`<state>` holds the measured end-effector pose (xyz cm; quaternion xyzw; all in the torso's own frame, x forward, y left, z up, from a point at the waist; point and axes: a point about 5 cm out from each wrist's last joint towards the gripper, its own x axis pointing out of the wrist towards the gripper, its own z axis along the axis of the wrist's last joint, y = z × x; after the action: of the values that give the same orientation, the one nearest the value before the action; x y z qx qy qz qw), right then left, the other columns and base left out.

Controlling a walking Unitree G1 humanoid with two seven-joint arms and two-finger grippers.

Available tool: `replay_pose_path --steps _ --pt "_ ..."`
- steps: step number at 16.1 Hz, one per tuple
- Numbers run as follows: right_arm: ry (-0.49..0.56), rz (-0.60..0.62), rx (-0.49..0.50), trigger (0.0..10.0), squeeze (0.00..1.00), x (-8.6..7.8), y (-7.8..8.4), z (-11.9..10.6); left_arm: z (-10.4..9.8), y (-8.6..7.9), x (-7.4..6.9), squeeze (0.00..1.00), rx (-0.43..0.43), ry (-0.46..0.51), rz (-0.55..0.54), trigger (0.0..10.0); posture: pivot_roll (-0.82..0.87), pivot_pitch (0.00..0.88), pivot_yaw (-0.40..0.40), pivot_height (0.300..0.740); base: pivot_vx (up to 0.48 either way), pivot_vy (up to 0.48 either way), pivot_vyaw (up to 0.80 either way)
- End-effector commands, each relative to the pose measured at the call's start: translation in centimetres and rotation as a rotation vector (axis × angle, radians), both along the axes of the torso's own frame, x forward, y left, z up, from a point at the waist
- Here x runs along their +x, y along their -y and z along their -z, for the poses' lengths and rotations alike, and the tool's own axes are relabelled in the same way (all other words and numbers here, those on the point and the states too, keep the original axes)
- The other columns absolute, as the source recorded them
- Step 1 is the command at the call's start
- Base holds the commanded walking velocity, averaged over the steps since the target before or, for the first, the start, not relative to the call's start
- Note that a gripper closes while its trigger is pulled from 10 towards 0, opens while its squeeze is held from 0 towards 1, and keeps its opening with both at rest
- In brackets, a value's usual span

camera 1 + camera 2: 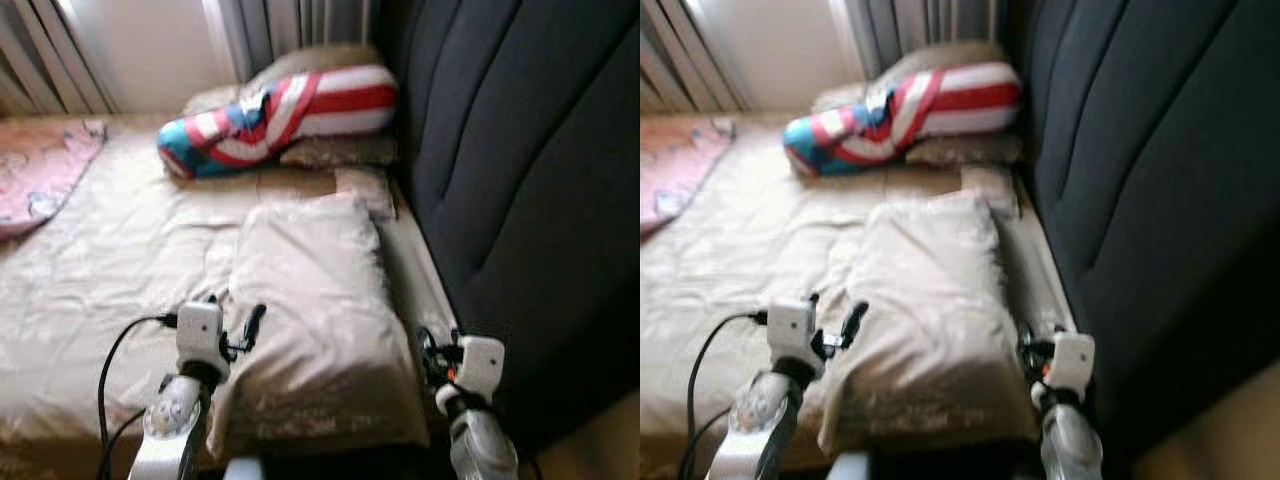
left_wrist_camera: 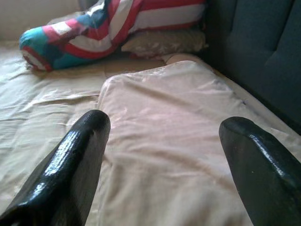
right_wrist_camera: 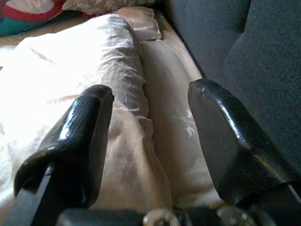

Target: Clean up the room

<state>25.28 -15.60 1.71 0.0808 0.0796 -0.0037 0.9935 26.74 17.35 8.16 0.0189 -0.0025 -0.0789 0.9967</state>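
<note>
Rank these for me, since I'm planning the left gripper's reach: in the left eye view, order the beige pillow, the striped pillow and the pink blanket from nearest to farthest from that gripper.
1. Beige pillow: right beside the left gripper, by the dark headboard.
2. Pink blanket: far left corner of the bed.
3. Striped pillow: far end, by the curtains.
Two and three are too close to rank surely.

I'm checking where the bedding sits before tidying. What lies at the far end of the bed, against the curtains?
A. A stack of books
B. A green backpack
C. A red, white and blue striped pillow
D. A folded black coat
C: the striped pillow in red, white and blue lies at the far end of the bed, beyond the beige pillow, below the curtains.
</note>
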Motion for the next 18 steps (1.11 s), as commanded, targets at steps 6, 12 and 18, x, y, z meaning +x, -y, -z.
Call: replay_pose_path --steps 6,12,18 --pt "0.012 -0.036 0.002 10.0 0.0 -0.14 -0.47 -0.06 -0.34 -0.16 0.32 0.0 -0.006 0.006 -0.005 10.0 0.0 0.046 -0.015 0.66 0.0 0.0 0.75" --pt "0.007 -0.028 0.012 10.0 0.0 -0.17 -0.42 0.01 -0.26 -0.07 0.36 0.0 -0.008 0.004 0.001 10.0 0.0 0.043 -0.014 0.66 0.0 0.0 0.13" --pt "0.009 -0.004 0.01 10.0 0.0 0.05 -0.15 -0.05 -0.28 0.04 0.46 0.0 -0.01 0.005 0.012 10.0 0.0 0.031 -0.012 0.66 0.084 0.0 0.0"
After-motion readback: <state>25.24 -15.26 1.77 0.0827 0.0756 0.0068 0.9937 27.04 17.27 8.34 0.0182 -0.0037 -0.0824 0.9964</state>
